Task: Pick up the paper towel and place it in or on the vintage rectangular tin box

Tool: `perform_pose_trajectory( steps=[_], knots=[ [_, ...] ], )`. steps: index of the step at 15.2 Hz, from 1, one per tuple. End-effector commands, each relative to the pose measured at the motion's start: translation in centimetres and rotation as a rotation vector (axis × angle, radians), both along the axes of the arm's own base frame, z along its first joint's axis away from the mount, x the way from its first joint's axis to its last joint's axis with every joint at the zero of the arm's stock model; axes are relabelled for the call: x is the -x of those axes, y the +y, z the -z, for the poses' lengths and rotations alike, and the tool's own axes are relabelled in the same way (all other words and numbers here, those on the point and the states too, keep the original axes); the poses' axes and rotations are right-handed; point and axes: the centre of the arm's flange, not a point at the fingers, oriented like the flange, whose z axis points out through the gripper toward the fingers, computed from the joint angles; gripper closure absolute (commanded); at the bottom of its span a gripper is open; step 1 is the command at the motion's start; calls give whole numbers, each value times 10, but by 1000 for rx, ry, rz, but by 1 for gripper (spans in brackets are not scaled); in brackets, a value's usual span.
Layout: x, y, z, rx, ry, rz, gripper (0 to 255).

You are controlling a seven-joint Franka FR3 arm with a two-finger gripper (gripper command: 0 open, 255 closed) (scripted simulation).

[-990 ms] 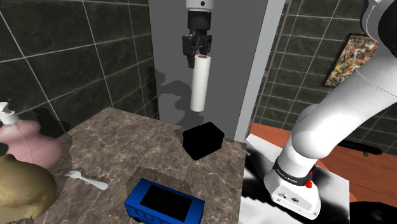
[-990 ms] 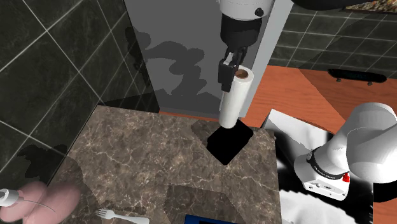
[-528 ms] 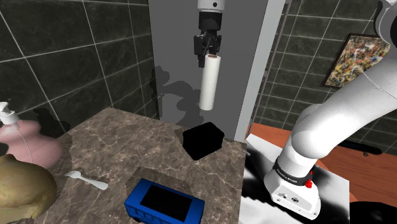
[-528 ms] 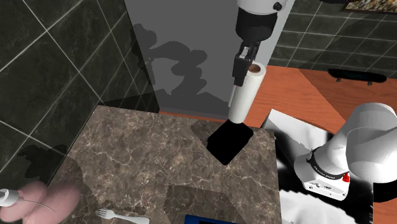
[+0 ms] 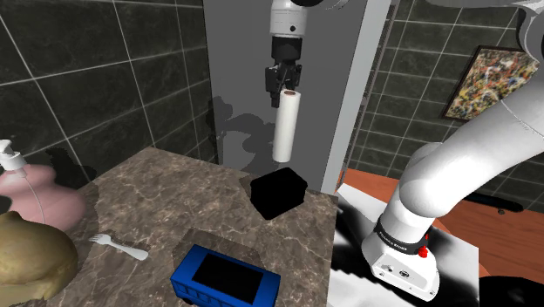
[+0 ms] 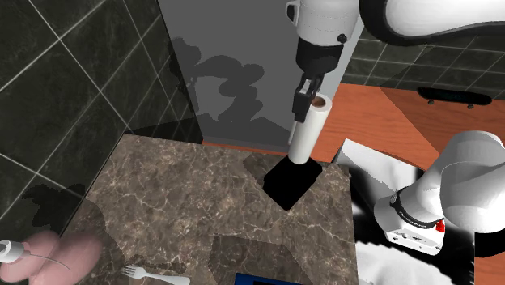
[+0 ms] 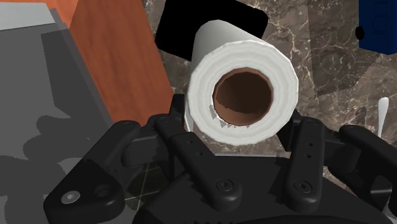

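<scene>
1. The paper towel roll (image 5: 285,122) was held upright, pinched at its top end by the gripper (image 5: 283,85). In the wrist view the fingers (image 7: 173,137) were seen pressed against either side of the roll, w/ the brown core facing the cam.
2. Vs. 1 s earlier, the roll was shifted sideways to a spot more squarely over the black box (image 5: 279,194). In the last half-sec it was brought a bit lower toward it. The grip was left unchanged.
3. The roll was hung directly above the black box, its lower end apart from the box, not touching. In the wrist view the box was seen just past the roll's far end, i.e. approx. in line w/ the gripper.
4. The black box was judged to be the tin meant, since the roll was lined up over it. A blue box (image 5: 225,277) lay on the same counter (image 5: 166,196), well apart from the black box, and couldn't be ruled out as target.
5. Meaning: pick-up was done and carry nearly done, but placing was not yet done. A straight descent onto the black box, then release, was judged to be needed. Risk: a tall upright roll could topple off the box once let go.
</scene>
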Motion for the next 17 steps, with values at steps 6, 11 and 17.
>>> perform_pose_trajectory(
  steps=[6,11,17],
  knots=[
    [0,0,38,0,-1,0,255],
    [0,0,64,0,-1,0,255],
    [0,0,86,0,-1,0,255]
  ],
)
